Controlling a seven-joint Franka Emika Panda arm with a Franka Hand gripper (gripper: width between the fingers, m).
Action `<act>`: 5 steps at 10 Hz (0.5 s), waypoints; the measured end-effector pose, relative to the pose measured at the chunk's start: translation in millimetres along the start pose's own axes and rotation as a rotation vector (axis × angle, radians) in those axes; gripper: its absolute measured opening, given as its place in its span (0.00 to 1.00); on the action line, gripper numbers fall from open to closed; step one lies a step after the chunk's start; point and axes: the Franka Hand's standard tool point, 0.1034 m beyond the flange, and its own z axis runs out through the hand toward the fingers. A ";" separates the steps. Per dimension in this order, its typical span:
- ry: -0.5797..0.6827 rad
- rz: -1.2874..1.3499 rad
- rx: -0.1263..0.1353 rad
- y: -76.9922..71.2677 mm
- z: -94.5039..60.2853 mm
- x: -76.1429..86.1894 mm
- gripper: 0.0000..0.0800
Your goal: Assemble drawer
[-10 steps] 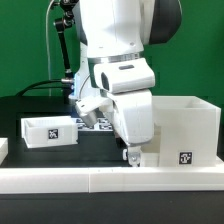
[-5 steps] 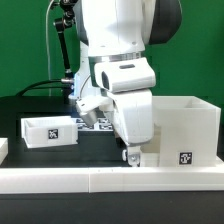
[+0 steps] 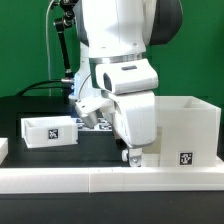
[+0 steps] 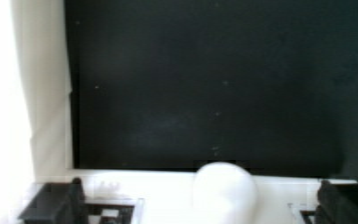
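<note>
A large open white drawer box (image 3: 186, 128) with a marker tag stands at the exterior view's right. A smaller white drawer part (image 3: 51, 131) with a tag stands at the exterior view's left. My gripper (image 3: 129, 155) hangs low at the large box's near left corner. In the wrist view my gripper (image 4: 197, 203) has its dark fingers (image 4: 55, 202) set far apart, open. A white part with a rounded white bump (image 4: 226, 190) lies between them. The fingers do not touch the bump.
The marker board (image 3: 97, 123) lies on the black table behind my arm. A white rail (image 3: 100, 178) runs along the front edge. A white wall (image 4: 23, 90) borders the black table (image 4: 211, 80) in the wrist view.
</note>
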 end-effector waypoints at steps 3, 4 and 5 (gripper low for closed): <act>-0.010 0.038 0.008 2.2 -2.5 1.3 0.81; -0.009 0.039 0.009 1.9 -2.2 0.5 0.81; -0.009 0.039 0.009 1.9 -2.2 0.4 0.81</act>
